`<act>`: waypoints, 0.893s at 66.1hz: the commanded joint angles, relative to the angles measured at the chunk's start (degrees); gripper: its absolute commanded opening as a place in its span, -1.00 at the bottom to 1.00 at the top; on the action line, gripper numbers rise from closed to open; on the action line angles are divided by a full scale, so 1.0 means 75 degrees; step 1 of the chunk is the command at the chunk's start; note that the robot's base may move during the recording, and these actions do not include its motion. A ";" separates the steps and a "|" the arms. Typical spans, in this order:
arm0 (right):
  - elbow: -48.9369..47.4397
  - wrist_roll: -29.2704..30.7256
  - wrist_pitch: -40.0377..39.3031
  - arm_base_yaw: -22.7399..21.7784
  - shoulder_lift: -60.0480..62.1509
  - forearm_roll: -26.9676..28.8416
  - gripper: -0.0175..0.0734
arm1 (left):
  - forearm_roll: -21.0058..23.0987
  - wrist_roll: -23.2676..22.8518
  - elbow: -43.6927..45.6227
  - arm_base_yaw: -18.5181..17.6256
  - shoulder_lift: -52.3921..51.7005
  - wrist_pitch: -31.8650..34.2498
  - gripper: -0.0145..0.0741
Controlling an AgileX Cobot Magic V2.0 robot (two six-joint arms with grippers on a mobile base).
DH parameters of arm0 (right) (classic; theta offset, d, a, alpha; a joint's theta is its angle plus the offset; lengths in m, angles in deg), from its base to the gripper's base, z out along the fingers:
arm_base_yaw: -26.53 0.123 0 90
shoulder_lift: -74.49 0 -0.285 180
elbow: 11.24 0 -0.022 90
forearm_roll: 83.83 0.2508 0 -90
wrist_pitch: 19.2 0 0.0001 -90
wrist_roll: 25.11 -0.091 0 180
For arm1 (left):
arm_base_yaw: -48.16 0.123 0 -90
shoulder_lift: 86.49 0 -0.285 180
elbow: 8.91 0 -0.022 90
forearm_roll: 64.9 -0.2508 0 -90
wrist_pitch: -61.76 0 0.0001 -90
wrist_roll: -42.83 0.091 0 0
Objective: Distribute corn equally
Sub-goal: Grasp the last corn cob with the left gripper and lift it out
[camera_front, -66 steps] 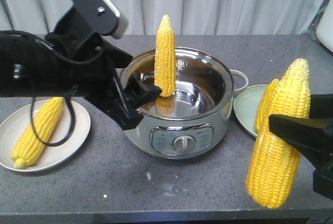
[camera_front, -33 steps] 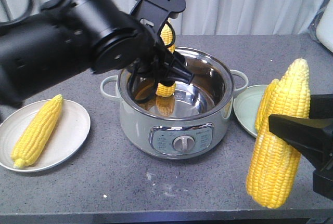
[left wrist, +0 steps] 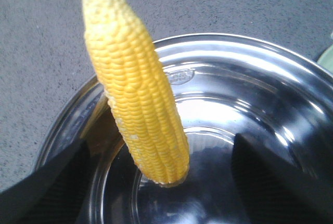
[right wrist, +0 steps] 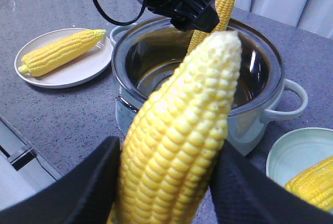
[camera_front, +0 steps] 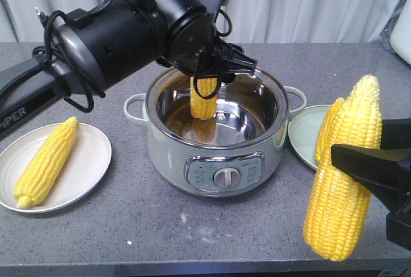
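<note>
One corn cob stands tip-up inside the steel pot; its top is hidden behind my left arm. My left gripper hovers over the pot and is open, with both dark fingers wide of that cob. At the front right my right gripper is shut on a second cob, held upright above the table; in the right wrist view this cob fills the space between the fingers. A third cob lies on the white plate. Another cob lies on the green plate, partly hidden.
The pot is an electric cooker with a front dial and side handles. The grey table's front edge runs close below. A curtain hangs behind the table.
My left arm has swung from the pot's left side to above the pot, covering the standing cob's tip. The cob in the pot and the right gripper's cob have stayed put.
</note>
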 commanded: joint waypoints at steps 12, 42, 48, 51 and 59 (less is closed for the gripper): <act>-0.0200 0.0054 -0.0416 -0.0029 0.0028 0.0263 -0.17 | 0.0492 -0.0086 0.0318 0.0385 -0.0064 0.0690 0.55; -0.0200 0.0054 -0.0409 -0.0029 0.0028 0.0263 -0.17 | 0.0245 -0.0086 0.0342 0.0385 0.0594 0.1458 0.55; -0.0200 0.0054 -0.0409 -0.0029 0.0028 0.0263 -0.17 | 0.0047 -0.0096 0.0342 0.0385 0.0765 0.1483 0.55; -0.0200 0.0054 -0.0409 -0.0029 0.0028 0.0263 -0.17 | 0.0036 -0.0096 0.0342 0.0385 0.0827 0.1557 0.55; -0.0200 0.0054 -0.0409 -0.0029 0.0028 0.0263 -0.17 | 0.0028 -0.0096 0.0342 0.0385 0.0994 0.1800 0.55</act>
